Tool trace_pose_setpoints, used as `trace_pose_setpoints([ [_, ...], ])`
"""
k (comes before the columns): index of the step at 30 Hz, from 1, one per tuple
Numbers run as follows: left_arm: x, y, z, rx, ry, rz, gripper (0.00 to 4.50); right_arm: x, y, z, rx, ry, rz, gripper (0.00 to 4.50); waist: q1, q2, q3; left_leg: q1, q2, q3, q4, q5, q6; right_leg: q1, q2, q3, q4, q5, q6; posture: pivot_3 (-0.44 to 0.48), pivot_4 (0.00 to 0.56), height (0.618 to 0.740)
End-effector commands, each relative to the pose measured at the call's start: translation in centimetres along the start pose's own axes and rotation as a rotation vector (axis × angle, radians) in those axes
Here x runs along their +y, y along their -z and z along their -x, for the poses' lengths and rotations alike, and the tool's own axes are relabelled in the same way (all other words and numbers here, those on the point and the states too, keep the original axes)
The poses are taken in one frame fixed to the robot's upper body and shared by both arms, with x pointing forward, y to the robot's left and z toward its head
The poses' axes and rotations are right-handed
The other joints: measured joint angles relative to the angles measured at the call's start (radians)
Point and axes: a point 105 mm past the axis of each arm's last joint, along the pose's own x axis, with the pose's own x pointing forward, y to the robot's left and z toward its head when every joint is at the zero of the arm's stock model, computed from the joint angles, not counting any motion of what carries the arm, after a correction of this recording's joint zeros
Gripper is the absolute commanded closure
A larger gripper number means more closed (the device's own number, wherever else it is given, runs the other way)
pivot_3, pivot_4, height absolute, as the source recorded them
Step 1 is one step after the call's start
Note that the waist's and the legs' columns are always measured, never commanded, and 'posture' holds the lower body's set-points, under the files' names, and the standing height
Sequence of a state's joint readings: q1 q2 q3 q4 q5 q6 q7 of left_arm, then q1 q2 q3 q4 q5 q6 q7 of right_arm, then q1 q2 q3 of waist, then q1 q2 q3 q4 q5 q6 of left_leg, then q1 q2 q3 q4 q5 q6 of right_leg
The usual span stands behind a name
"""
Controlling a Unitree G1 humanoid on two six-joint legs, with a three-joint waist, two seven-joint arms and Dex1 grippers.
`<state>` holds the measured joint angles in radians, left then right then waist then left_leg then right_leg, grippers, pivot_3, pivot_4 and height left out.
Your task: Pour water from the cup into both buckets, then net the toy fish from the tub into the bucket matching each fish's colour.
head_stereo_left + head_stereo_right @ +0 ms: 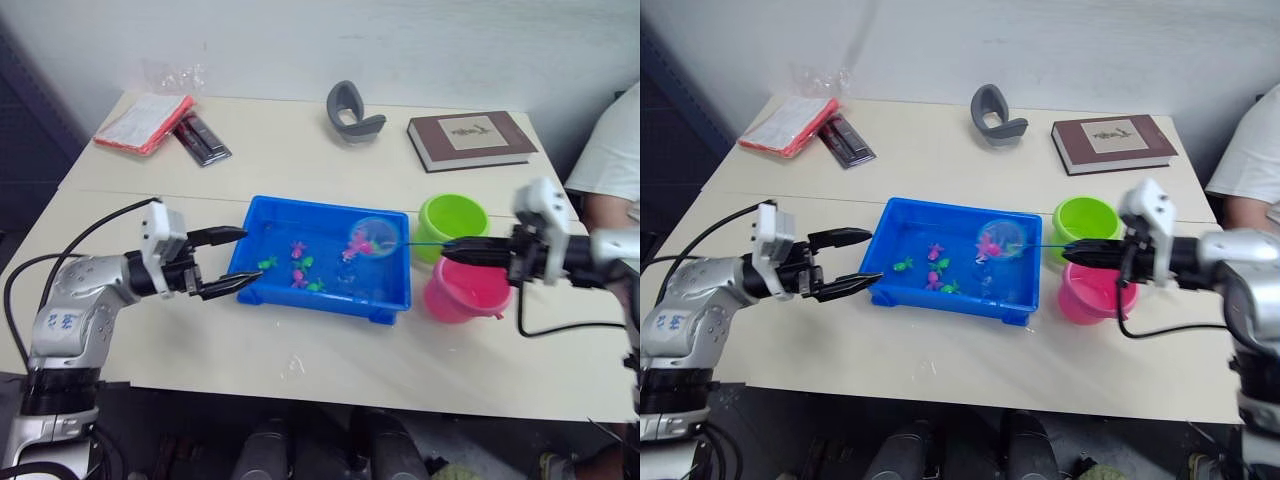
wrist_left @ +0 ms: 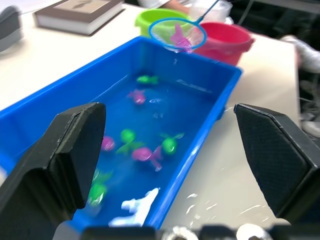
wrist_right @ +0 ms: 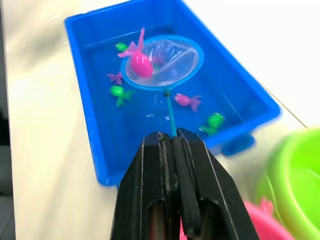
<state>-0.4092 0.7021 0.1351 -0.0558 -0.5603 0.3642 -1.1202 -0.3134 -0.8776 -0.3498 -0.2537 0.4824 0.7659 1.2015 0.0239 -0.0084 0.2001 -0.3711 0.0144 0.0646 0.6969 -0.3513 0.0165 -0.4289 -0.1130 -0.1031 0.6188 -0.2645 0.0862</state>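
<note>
One pink fish [image 3: 140, 64] lies in the net [image 3: 162, 62], held over the tub [image 1: 262, 288]'s right end by the right end effector [image 1: 449, 251], clamped on the handle. Beside that rim stand the green bucket [image 1: 452, 218] and pink bucket [image 1: 470, 297], the latter partly hidden. Left end effector [image 1: 240, 259] gapes, empty, at the tub's left rim, bare table [image 1: 300, 365] below.

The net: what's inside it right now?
One pink fish lies in the net, held over the tub by the right gripper, shut on the handle. Through the mesh a bit of green from the tub below is visible; the pink bucket's inside is mostly hidden.
</note>
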Motion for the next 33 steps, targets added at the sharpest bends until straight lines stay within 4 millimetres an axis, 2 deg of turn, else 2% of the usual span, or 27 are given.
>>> trace_pose_setpoints([
  [1, -0.7, -1.3, -1.4, -0.045, 0.079, -0.03, 0.09, 0.0, -1.4, 3.3, -0.081, 0.156, 0.058, 4.5, 0.002, 0.0, 0.0, 0.0, 0.0, 0.0, 0.0, 0.0, 0.0, 0.0, 0.001, 0.0, 0.0, 0.0, 0.0, 0.0, 0.15, 0.74],
  [5, -1.2, -1.0, -2.8, -0.061, 0.126, -0.012, 0.09, 0.7, -0.1, 6.3, -0.073, 0.287, 0.061, 4.5, 0.002, 0.0, 0.0, 0.001, -0.001, 0.001, 0.0, 0.0, 0.001, 0.001, 0.003, 0.001, 0.001, 0.001, 0.001, 0.0, 0.15, 0.74],
  [8, -1.7, -0.3, -3.5, -0.056, 0.164, 0.009, 0.09, 1.5, 1.7, 8.3, -0.062, 0.382, 0.047, 4.5, 0.001, 0.0, 0.0, 0.002, -0.001, 0.002, 0.0, 0.0, 0.001, 0.001, 0.004, 0.002, 0.001, 0.001, 0.001, 0.0, 0.15, 0.74],
  [11, -1.9, -0.3, -4.2, -0.083, 0.178, 0.038, 0.09, 2.5, 3.7, 9.7, -0.004, 0.442, 0.107, 4.5, 0.002, 0.001, 0.0, 0.002, -0.001, 0.002, 0.0, 0.0, 0.001, 0.001, 0.004, 0.003, 0.001, 0.001, 0.001, 0.0, 0.15, 0.74],
  [15, -2.0, -0.8, -5.2, -0.115, 0.196, 0.054, 0.09, 3.3, 5.3, 10.0, 0.033, 0.501, 0.219, 4.5, -0.002, 0.001, 0.0, 0.004, -0.002, 0.003, 0.0, 0.0, 0.002, 0.002, 0.004, 0.005, -0.002, 0.001, 0.002, 0.0, 0.15, 0.74],
  [21, -2.5, -1.0, -5.9, -0.109, 0.233, 0.033, 0.09, 3.2, 6.2, 10.3, 0.121, 0.578, 0.573, 4.5, -0.004, 0.001, -0.001, 0.007, -0.002, 0.006, 0.0, 0.0, 0.002, 0.002, 0.005, 0.009, 0.0, 0.001, 0.002, 0.0, 0.15, 0.74],
  [29, -2.5, -1.0, -6.1, -0.117, 0.214, 0.028, 0.09, 2.5, 6.5, 10.3, 0.269, 0.661, 1.059, 4.5, -0.003, 0.001, -0.001, 0.007, -0.002, 0.007, 0.0, 0.001, 0.001, 0.001, 0.005, 0.013, 0.0, 0.001, 0.002, 0.0, 0.15, 0.74],
  [33, -2.5, -0.9, -6.1, -0.117, 0.198, 0.031, 0.09, 2.7, 6.6, 10.1, 0.283, 0.656, 1.195, 4.5, -0.005, 0.001, -0.001, 0.008, -0.002, 0.007, 0.0, 0.001, 0.001, 0.001, 0.005, 0.018, 0.0, 0.001, 0.002, 0.0, 0.15, 0.74],
])
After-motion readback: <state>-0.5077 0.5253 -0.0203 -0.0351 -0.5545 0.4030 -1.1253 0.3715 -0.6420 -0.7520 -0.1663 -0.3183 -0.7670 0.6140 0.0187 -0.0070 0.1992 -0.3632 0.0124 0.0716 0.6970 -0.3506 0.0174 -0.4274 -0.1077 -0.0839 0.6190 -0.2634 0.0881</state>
